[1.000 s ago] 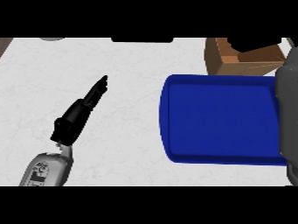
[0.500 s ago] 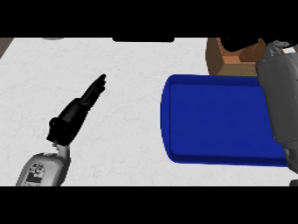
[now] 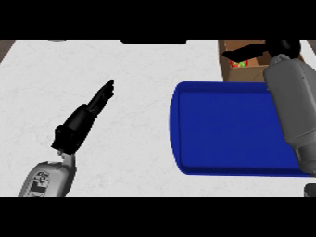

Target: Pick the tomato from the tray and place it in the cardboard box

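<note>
Head view: white bench [image 3: 85, 65] fills most of the picture. Blue tray [image 3: 222, 125] sits right of centre, nothing showing on its visible floor; the right forearm [image 3: 300, 106] crosses its right edge and hides that strip. Cardboard box [image 3: 239, 71] is just beyond the tray's far right corner, touching or nearly so, can't tell which.

Right hand [image 3: 266, 47] is over the box opening, fingers [image 3: 246, 51] stretched out, pointing left. A small red and green patch under them, inside the box outline, reads as the tomato [image 3: 237, 63]. Mostly hidden by the fingers. The hand is not grasping it.

Left hand [image 3: 85, 115] out on the bare bench, well apart from tray and box, fingers straight and released, pointing up-right, holding nothing.

Key relation: tomato lies directly under the right hand's fingertips, within the box walls, not over the tray. Round thing, no useful long axis. Right hand is far nearer; left plays no part.

Judgement: task at the placing step, nearly done. Next move probably only needs the hand to lift clear. Risk: tomato near the box's near wall, could catch the rim.
</note>
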{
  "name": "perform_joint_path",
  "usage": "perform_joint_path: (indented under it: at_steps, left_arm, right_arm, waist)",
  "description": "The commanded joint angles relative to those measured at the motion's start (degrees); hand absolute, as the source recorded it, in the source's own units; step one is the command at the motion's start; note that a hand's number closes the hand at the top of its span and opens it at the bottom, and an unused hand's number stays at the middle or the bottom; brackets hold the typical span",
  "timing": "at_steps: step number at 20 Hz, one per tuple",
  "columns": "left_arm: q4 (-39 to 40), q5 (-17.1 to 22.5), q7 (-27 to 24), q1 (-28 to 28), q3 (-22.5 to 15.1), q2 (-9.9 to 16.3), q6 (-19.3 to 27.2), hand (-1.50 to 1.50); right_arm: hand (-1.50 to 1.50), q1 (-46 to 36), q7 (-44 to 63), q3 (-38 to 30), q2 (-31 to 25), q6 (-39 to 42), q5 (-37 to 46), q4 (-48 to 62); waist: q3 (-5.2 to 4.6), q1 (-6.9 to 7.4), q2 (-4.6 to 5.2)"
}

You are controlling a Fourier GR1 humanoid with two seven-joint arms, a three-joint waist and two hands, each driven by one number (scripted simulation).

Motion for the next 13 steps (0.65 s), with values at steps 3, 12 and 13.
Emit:
perform_joint_path:
  at_steps: [3,12,13]
  left_arm:
    - [-1.48,-0.71,2.68,-0.91,-0.82,-1.07,0.74,0.00]
    - [-0.05,-0.15,1.44,-0.88,1.35,-0.31,1.02,0.00]
    - [-3.09,0.85,3.73,-0.21,0.32,-0.64,-0.21,0.00]
  right_arm:
    - [-1.50,-0.78,-9.40,-6.54,-0.11,-6.82,-7.73,6.21]
    - [-1.50,1.71,-21.86,-21.28,-3.25,-5.54,-27.75,-0.44]
    - [-1.50,0.52,-20.46,-21.24,-4.04,-6.12,-27.76,1.01]
  waist:
    - [0.11,0.08,0.14]
    - [0.14,-1.45,-0.26]
    - [0.10,-0.79,-0.30]
